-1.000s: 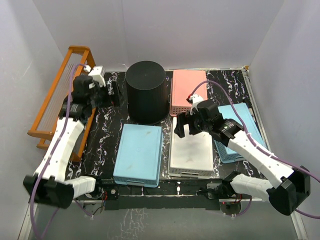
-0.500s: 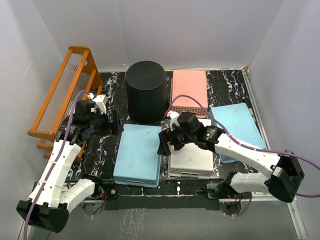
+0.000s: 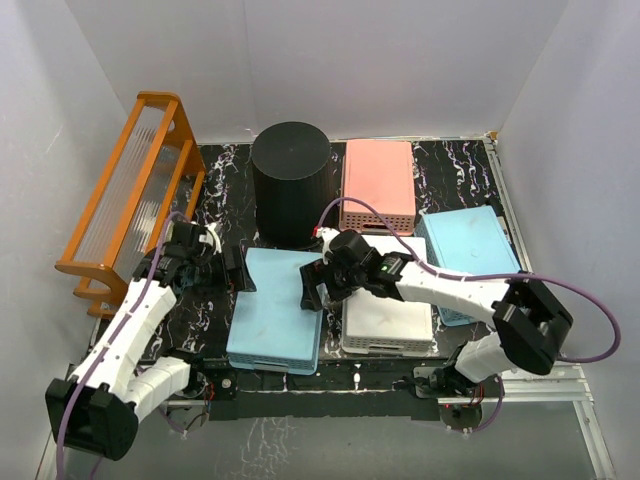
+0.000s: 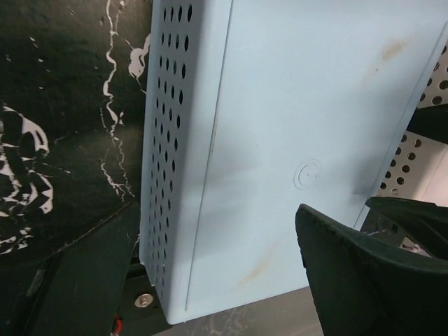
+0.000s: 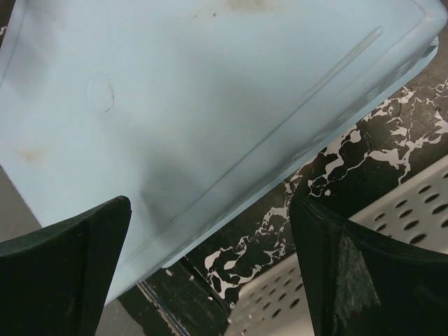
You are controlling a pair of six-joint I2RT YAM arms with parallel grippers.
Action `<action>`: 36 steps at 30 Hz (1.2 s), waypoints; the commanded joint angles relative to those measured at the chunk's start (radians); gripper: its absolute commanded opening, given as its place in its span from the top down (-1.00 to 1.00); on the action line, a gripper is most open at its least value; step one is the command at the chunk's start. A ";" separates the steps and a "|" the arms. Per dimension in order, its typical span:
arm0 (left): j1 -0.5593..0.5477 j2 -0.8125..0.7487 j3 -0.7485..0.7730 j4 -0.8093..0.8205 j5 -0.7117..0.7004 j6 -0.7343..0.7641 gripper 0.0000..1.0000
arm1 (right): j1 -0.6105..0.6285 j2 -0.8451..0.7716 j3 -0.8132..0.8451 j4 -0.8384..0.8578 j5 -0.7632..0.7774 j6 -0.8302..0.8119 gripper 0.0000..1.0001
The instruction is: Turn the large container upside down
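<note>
Bin [image 3: 292, 190], tall, black and ribbed, stands at the back of the desk [image 3: 462, 160] between the orange rack [image 3: 125, 195] and the pink basket [image 3: 378, 180], apart from both hands. The left hand [image 3: 232, 272], fingers spread, sits at the left edge of the near blue basket [image 3: 272, 318]. The right hand [image 3: 312, 290], also spread wide, hangs over the right edge of that basket, beside the white basket [image 3: 388, 318].

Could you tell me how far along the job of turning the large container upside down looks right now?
Done, it seems: the black bin stands closed face up, wider end down, so it looks inverted already. In hand: the left gripper and right gripper, both open, straddle opposite edges of the near-left blue basket, clear of the bin. Left: seemingly nothing on the bin.
</note>
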State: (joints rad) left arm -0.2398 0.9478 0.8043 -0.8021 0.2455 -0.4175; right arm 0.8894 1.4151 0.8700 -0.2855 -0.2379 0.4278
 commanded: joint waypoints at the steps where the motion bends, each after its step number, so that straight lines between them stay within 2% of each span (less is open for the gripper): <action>1: -0.003 0.042 -0.042 0.050 0.086 -0.099 -0.82 | 0.003 0.048 0.042 0.054 0.099 0.069 -0.94; 5: -0.003 0.080 -0.068 0.103 0.098 -0.158 -0.80 | 0.003 0.090 0.044 0.064 0.173 0.101 -0.96; 8: -0.003 0.086 -0.064 0.185 0.108 -0.206 -0.86 | 0.003 0.129 0.059 0.089 0.206 0.107 -0.96; 13: -0.003 0.187 -0.108 0.371 0.194 -0.250 -0.91 | 0.003 0.200 0.107 0.140 0.225 0.110 -0.96; 17: -0.001 0.265 -0.070 0.440 0.212 -0.246 -0.91 | 0.003 0.243 0.156 0.185 0.185 0.111 -0.96; 22: 0.016 0.292 0.140 0.327 0.102 -0.131 -0.97 | 0.003 0.246 0.212 0.228 0.139 0.092 -0.96; 27: 0.037 0.316 0.332 0.172 -0.026 -0.023 -0.97 | -0.006 0.184 0.316 0.061 0.371 0.010 -0.96; 31: 0.039 0.306 0.392 0.128 -0.172 0.019 -0.97 | -0.043 0.099 0.374 -0.027 0.526 -0.053 -0.96; 36: 0.038 0.311 0.422 0.100 -0.214 0.054 -0.97 | -0.111 -0.011 0.382 -0.067 0.552 -0.085 -0.96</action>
State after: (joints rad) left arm -0.2008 1.2617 1.1866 -0.6178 0.1093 -0.4179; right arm 0.8326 1.5116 1.2018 -0.3183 0.2104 0.4004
